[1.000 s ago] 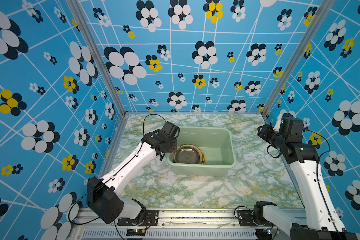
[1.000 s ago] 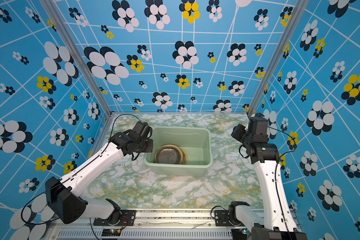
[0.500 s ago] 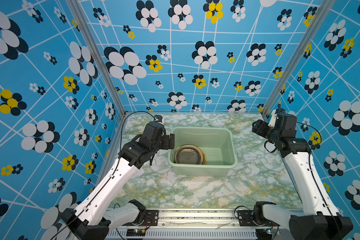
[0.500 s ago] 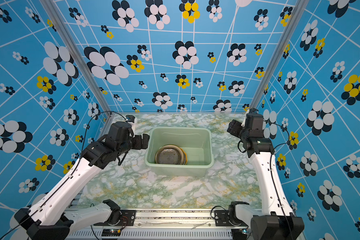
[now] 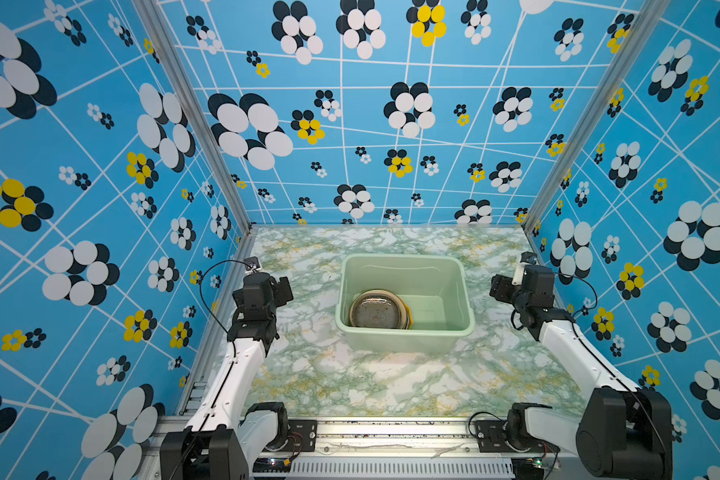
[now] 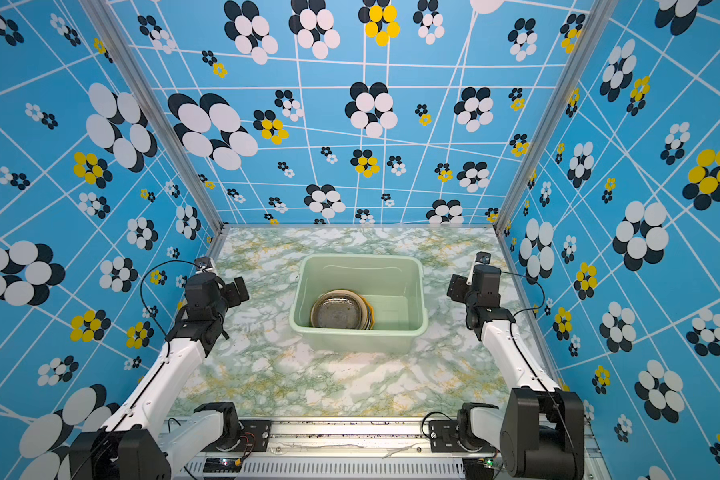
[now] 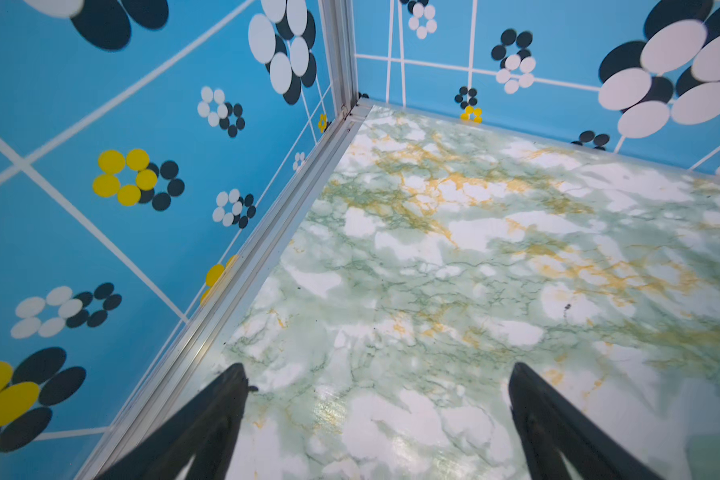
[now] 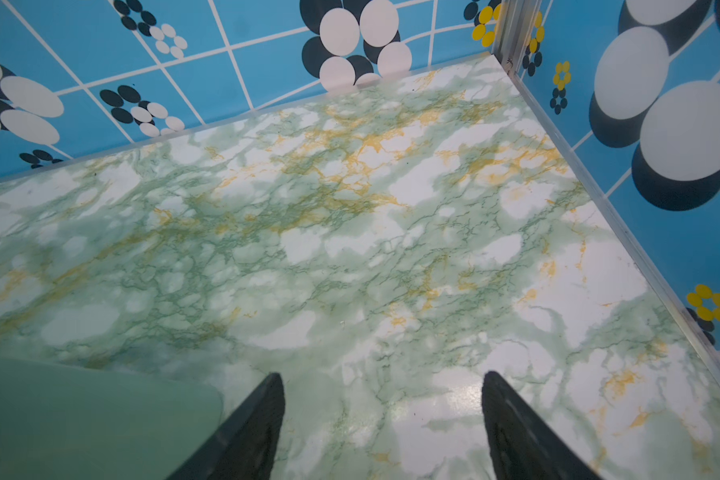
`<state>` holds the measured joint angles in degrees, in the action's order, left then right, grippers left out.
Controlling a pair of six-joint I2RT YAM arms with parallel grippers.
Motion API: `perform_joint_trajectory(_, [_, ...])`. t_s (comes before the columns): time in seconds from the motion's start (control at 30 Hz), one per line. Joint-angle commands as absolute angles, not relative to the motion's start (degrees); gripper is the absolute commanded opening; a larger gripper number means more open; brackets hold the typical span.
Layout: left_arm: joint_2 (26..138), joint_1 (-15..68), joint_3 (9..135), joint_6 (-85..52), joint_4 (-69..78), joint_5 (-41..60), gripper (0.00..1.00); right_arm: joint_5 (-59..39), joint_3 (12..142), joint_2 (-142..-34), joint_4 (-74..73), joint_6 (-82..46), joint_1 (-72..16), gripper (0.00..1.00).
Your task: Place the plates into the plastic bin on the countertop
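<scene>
Plates (image 5: 378, 309) sit stacked in the near-left corner of the plastic bin (image 5: 404, 261), mid-countertop (image 5: 350, 382). One bin, one stack; I can't count the plates in it, though a yellow edge peeks out on the right. I see none outside. Left gripper (image 7: 377, 370) spread wide, empty, left of the bin. Right gripper (image 8: 381, 376) jaws apart, empty, right of it. I judge placing done; next I just park both arms.

Stacked plates (image 5: 377, 311) inside plastic bin (image 5: 404, 260), toward its seven o'clock corner. At its nine o'clock, left gripper (image 5: 282, 286); at three, right gripper (image 5: 496, 287); neither touching it.
</scene>
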<state>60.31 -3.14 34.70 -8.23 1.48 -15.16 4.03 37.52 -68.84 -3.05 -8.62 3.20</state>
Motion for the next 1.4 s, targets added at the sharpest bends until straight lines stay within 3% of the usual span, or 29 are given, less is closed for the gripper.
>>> perform_joint_trajectory(0.0, [62.6,-4.0,30.8,-6.9,16.2,-13.6,0.99,4.6,31.4,-68.4,-20.6,-6.6,3.5,0.76])
perform_joint_trajectory(0.27, [76.0,-4.9,27.1,-11.0,33.3,-8.2,0.99,3.6,23.7,-77.9,-38.1,-4.2,3.5,0.75])
perform_joint_trajectory(0.57, [83.6,-0.6,22.9,-4.0,45.7,-4.3,0.99,1.4,22.4,-87.0,-49.0,-3.2,2.4,0.77])
perform_joint_trajectory(0.63, [89.1,1.0,21.0,-0.9,54.9,-2.5,0.99,1.6,21.5,-89.0,-53.6,-2.9,1.8,0.80])
perform_joint_trajectory(0.73, [88.8,1.8,21.8,-0.4,52.9,-3.8,0.99,1.7,22.4,-88.0,-49.9,-2.6,1.7,0.84])
perform_joint_trajectory(0.77, [88.8,1.7,21.8,-0.4,53.3,-3.6,0.99,2.1,22.5,-88.0,-49.9,-2.5,1.5,0.99])
perform_joint_trajectory(1.37, [88.5,2.0,21.8,-0.5,52.5,-4.3,0.99,3.1,22.8,-88.1,-49.4,-2.2,1.0,0.99])
